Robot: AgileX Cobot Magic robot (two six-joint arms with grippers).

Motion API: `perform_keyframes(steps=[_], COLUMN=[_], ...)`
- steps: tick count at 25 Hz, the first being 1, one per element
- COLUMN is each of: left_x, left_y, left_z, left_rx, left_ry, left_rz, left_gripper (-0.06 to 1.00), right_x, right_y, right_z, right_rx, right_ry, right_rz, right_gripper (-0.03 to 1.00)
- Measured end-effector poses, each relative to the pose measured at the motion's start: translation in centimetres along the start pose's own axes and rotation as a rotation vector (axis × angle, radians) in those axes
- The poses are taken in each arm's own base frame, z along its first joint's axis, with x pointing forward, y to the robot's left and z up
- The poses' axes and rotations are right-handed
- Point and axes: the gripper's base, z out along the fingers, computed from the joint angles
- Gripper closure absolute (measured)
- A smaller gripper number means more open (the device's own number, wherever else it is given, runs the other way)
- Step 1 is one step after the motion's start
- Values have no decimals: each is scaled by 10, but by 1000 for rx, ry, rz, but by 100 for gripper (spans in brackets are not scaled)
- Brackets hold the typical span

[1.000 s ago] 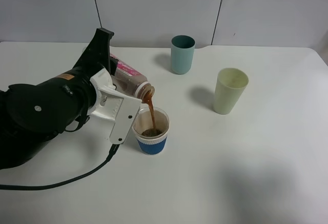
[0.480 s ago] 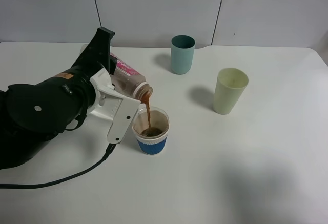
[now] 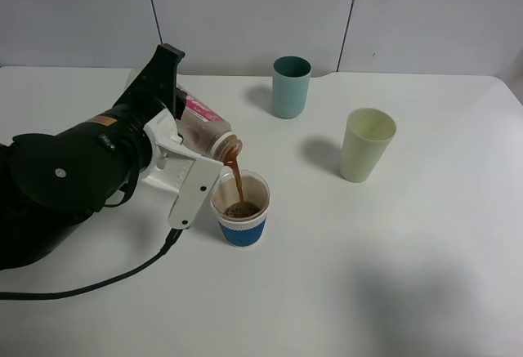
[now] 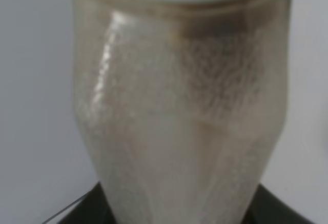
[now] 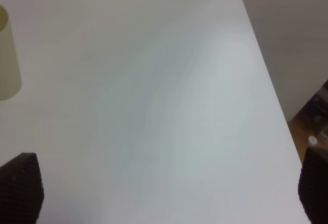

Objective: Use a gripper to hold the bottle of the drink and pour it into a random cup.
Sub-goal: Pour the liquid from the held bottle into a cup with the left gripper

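Two left fingers [image 3: 162,71] clamped on tilted bottle [image 3: 203,128], drink [image 3: 237,179] streaming into cup [image 3: 243,228], right fingers [image 5: 20,185] spread wide

The white table [image 3: 392,275] is plain and smooth, and three drinking vessels stand upright on it, each well apart from the others. A short cup [image 3: 242,225] with a blue ribbed sleeve stands near the middle, a teal tumbler [image 3: 291,87] towards the back edge, and a pale green tumbler [image 3: 367,146] further to the right. A black cable [image 3: 98,287] trails across the near left part of the surface.
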Motion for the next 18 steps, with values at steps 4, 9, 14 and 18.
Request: perform_keyframes(steps=[4, 9, 14, 18], left_x=[0, 0, 0, 2], left_y=[0, 0, 0, 1], left_z=[0, 0, 0, 0], left_rx=[0, 0, -2, -9], left_ry=[0, 0, 5, 23], left_rz=[7, 11, 40, 57], left_gripper=[65, 65, 65, 65], right_x=[0, 0, 0, 0], right_y=[0, 0, 0, 0], right_z=[0, 0, 0, 0], right_rx=[0, 0, 0, 0], right_ry=[0, 0, 0, 0], right_rz=[0, 0, 0, 0], right_gripper=[-2, -2, -2, -2])
